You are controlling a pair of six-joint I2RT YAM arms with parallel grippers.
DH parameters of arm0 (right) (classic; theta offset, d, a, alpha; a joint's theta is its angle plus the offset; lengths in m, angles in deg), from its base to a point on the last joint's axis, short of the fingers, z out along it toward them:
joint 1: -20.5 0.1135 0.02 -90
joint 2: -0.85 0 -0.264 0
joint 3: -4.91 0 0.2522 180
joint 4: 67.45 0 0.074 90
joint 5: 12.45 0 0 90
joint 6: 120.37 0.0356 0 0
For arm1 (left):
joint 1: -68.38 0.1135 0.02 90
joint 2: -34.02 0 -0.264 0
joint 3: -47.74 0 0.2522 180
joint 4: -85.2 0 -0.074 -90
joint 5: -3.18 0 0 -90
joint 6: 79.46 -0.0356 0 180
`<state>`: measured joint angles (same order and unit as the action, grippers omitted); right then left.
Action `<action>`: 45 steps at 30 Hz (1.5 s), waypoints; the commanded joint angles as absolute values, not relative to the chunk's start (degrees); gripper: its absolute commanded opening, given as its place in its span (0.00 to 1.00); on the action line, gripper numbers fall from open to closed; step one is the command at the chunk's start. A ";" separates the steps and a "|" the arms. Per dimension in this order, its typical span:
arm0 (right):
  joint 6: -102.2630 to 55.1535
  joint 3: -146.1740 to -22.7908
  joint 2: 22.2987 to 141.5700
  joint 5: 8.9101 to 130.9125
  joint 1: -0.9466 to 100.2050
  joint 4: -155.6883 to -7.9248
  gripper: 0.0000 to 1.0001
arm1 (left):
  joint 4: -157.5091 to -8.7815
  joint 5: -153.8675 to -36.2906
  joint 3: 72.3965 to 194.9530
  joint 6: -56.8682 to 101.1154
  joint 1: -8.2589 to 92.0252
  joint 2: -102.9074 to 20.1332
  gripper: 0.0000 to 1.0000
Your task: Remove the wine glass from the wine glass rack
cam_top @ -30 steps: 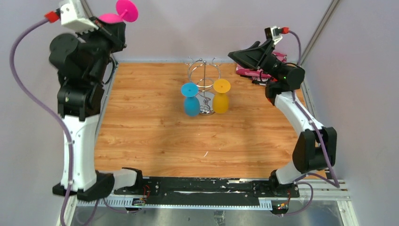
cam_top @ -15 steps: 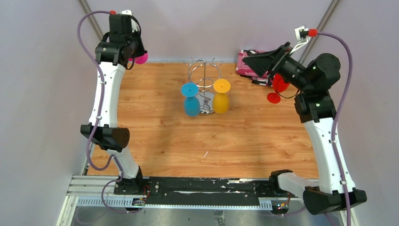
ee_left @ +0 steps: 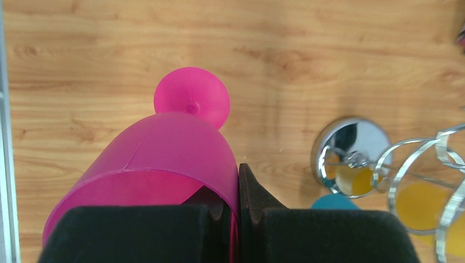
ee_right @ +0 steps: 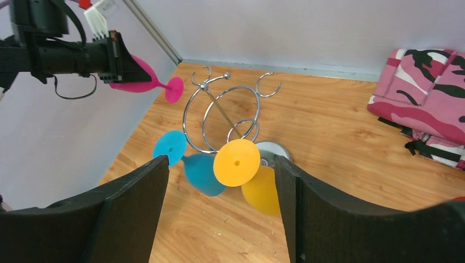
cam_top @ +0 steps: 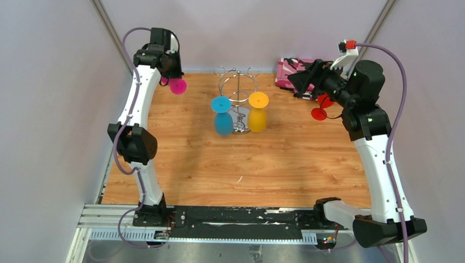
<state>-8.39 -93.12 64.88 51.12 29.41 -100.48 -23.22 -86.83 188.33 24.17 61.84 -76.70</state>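
The left gripper (ee_left: pixel 234 189) is clamped on the rim of the translucent pink plastic wine glass (ee_left: pixel 164 159), one finger inside the bowl and one outside. It holds the glass clear of the shiny chrome wire rack (cam_top: pixel 237 93), off to the rack's far left, above the wooden tabletop (cam_top: pixel 192 159). That is a thin pinch on a smooth wall. The glass could pivot or slide out, and its foot juts toward the rack, so a careless swing might clip the wire loops.

The right gripper (ee_right: pixel 219 164) stands wide with nothing between its fingers, facing the rack from its right. The red plastic wine glass (cam_top: pixel 323 101) sits well below it and off to the right, and whether that glass rests steady cannot be told. A nudge from the open fingers could topple it.

The blue plastic wine glass (cam_top: pixel 222 118) and the yellow plastic wine glass (cam_top: pixel 257 115) hang on the rack, feet up.

The left arm rises tall with its elbow folded outward. The right arm rises steeply, its wrist bent toward the rack.
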 commanded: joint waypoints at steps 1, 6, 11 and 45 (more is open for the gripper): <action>-10.61 -93.42 64.63 53.58 28.66 -102.03 0.76 | -20.54 -86.20 186.53 20.54 62.04 -79.22 0.00; -10.50 -93.18 65.30 53.56 28.68 -102.03 0.77 | -19.88 -84.94 186.10 18.68 62.05 -82.78 0.00; -10.41 -93.07 65.69 53.34 28.67 -102.00 0.77 | -19.92 -86.12 186.48 18.07 62.14 -86.57 0.00; -9.07 -90.86 66.75 51.83 28.67 -99.43 0.77 | -20.06 -86.91 183.60 17.93 62.07 -92.54 0.10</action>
<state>-9.35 -91.63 67.03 52.60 29.41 -100.94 -21.08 -87.62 184.51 18.45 61.84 -92.92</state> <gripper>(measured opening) 0.768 0.076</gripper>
